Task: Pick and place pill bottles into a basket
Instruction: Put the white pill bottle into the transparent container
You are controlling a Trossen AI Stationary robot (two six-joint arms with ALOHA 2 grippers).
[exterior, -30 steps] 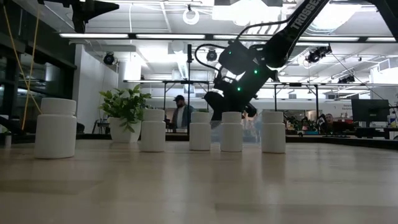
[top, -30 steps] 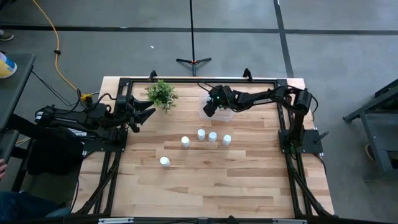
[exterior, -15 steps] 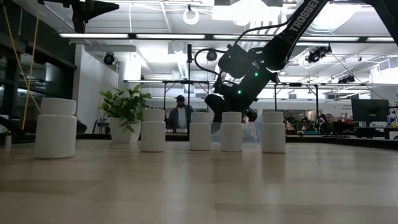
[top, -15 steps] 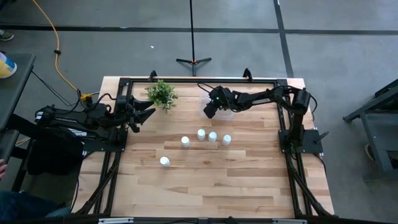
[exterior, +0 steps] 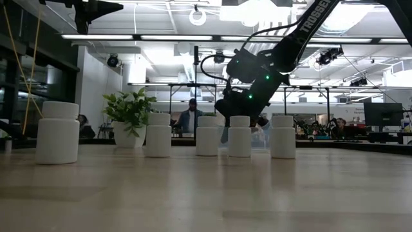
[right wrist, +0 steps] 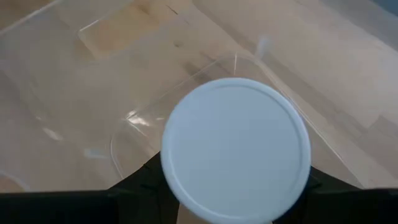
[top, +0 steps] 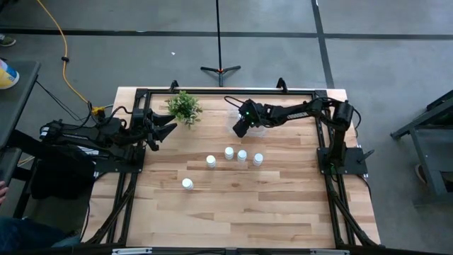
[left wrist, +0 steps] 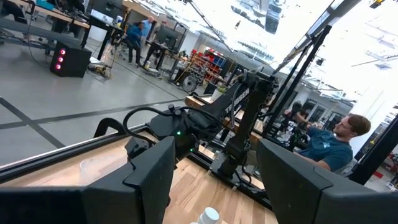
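Counting from the overhead shot: five pill bottles stand loose on the wooden table (top: 283, 205), and a sixth one is in the robot's grip, so six total. Four of the loose ones make a rough row mid-table: the first bottle (top: 211, 161) at the left end, the second bottle (top: 228, 152) just beside it, the third bottle (top: 242, 155) next, and the fourth bottle (top: 257, 159) at the right end. The fifth bottle (top: 187, 184) sits on its own, apart from the row toward the near left. All five are upright with white caps; the low view shows them lined up along the table too. There's one basket (top: 259, 129), the clear plastic bin, at the back of the table right of centre, and one small potted plant (top: 184, 107) near the back left. The right gripper (top: 241, 127) is out over the basket's left edge, and its wrist camera tells the story: the held bottle (right wrist: 236, 149) fills the middle of that view, white round end facing the lens, with the dark fingers (right wrist: 140, 186) pressed against it on both sides, so the jaws are closed only as far as the bottle's width. Behind it you can see the clear basket's wall and rounded corner (right wrist: 124, 134) over the wood. The left gripper (top: 168, 128) is parked at the table's left edge, beside the plant, fingers spread apart and holding nothing.
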